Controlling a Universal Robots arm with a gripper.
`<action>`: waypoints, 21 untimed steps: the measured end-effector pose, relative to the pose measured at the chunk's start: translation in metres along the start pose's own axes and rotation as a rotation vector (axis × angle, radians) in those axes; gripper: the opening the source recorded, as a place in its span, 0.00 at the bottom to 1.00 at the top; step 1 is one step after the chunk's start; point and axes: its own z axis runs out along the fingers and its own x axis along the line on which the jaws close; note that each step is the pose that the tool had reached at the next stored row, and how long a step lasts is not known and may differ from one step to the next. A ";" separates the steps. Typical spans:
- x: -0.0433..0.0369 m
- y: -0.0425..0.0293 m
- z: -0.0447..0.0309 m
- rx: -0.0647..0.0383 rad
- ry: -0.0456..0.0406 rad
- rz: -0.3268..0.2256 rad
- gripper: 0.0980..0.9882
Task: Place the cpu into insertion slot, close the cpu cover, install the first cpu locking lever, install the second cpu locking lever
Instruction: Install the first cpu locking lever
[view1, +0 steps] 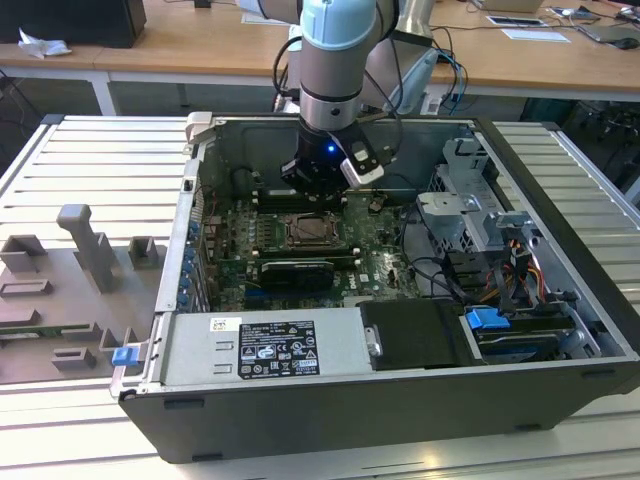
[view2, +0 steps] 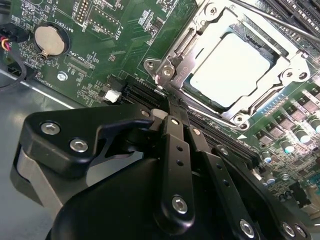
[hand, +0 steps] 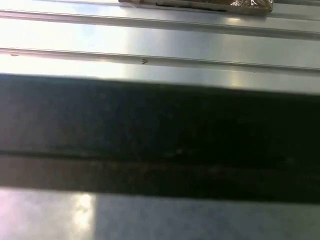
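1 cpu (view2: 231, 70) seated under closed cpu cover (view2: 280, 95), just beyond pincer (view2: 167, 107), fingers pressed together

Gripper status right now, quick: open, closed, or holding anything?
Gripper: fingers together, shut, nothing visibly held, its tip beside the cpu cover, which lies closed over the cpu.

At the upper right of the second wrist view the cpu (view2: 231, 70) shows a pale, smooth metal face inside the shiny silver metal cpu cover (view2: 200, 30), while the gripper (view2: 172, 150) looks like matt black plastic, perhaps coated metal.
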 end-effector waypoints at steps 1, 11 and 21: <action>0.0000 0.0000 0.0000 0.000 0.0000 0.000 0.01; 0.0000 0.0001 -0.0014 0.010 0.0009 0.000 0.01; 0.0000 0.0000 0.0004 0.021 0.0012 0.000 0.01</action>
